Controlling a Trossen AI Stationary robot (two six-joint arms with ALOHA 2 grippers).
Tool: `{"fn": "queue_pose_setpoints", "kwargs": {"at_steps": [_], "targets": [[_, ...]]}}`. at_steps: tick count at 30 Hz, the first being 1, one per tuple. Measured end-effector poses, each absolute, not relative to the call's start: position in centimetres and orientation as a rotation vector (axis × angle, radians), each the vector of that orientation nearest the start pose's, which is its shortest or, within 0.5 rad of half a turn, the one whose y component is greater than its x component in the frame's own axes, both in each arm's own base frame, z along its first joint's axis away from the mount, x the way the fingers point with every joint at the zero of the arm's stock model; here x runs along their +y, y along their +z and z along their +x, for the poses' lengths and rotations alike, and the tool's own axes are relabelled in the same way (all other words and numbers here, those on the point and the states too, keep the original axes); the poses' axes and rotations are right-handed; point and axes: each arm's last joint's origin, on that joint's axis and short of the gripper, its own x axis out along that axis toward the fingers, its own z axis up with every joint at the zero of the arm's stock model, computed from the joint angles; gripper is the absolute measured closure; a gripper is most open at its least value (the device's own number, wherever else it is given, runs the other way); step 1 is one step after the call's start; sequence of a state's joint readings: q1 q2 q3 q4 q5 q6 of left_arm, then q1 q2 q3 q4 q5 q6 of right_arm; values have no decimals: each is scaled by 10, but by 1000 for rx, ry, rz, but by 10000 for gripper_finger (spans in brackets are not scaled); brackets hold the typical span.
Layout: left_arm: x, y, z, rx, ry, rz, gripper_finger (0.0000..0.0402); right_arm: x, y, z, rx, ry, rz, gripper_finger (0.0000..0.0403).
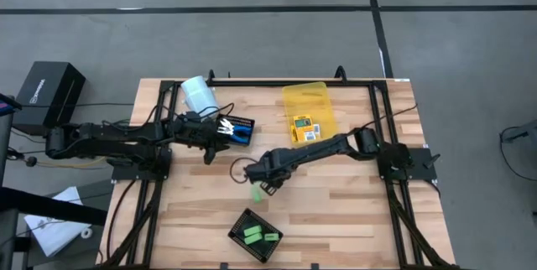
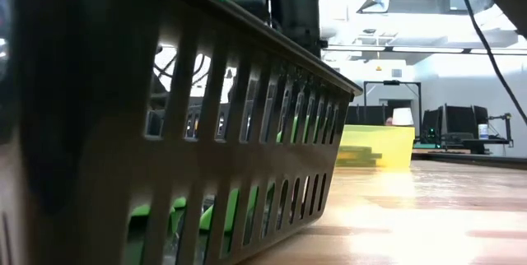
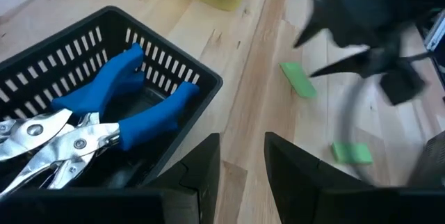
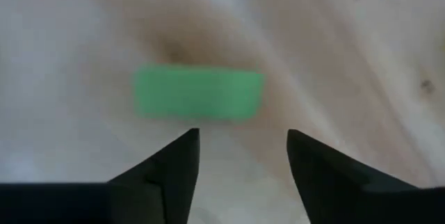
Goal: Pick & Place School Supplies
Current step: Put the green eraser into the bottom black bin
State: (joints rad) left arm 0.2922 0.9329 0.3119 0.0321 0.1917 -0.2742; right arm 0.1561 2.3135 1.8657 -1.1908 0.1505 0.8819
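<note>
Centre frame, the right gripper (image 4: 240,156) hangs open and empty above a green piece (image 4: 199,93), likely light and stiff; pinch its long sides.

The counter (image 1: 336,211) is a light wood-plank surface bounded by a black frame. The following items rest directly on it:

- A pale cylinder (image 1: 198,94), at the far left corner.
- A black tray (image 1: 237,127) holding blue-handled tools (image 3: 132,106), just beside the cylinder.
- A yellow translucent bin (image 1: 307,106) containing a yellow-orange pack (image 1: 304,128), at the far centre.
- A second black tray (image 1: 255,236) holding green pieces, at the near edge.
- A loose light-green piece (image 1: 258,192), near the centre, between the trays.
</note>
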Motion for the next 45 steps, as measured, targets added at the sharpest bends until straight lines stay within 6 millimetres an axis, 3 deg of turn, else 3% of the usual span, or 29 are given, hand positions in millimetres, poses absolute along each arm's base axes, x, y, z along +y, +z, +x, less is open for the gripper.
{"fn": "queue_pose_setpoints", "kwargs": {"at_steps": [4, 17, 22, 29, 35, 40, 45], "targets": [[46, 169, 171, 554, 181, -426, 293, 48, 148, 439, 1453, -662, 422, 190], [46, 166, 171, 575, 193, -460, 293, 8, 149, 454, 1448, -299, 242, 209], [46, 166, 171, 570, 199, -480, 293, 0, 154, 454, 1459, -75, 207, 211], [46, 166, 171, 565, 213, -524, 293, -2, 156, 452, 1492, 59, 313, 209], [46, 167, 172, 558, 220, -529, 291, -3, 177, 456, 1466, 146, 274, 207], [46, 167, 172, 548, 221, -527, 257, -16, 191, 462, 1416, 108, 304, 191], [48, 168, 172, 535, 264, -513, 212, -25, 197, 462, 1391, 193, 218, 174]]}}
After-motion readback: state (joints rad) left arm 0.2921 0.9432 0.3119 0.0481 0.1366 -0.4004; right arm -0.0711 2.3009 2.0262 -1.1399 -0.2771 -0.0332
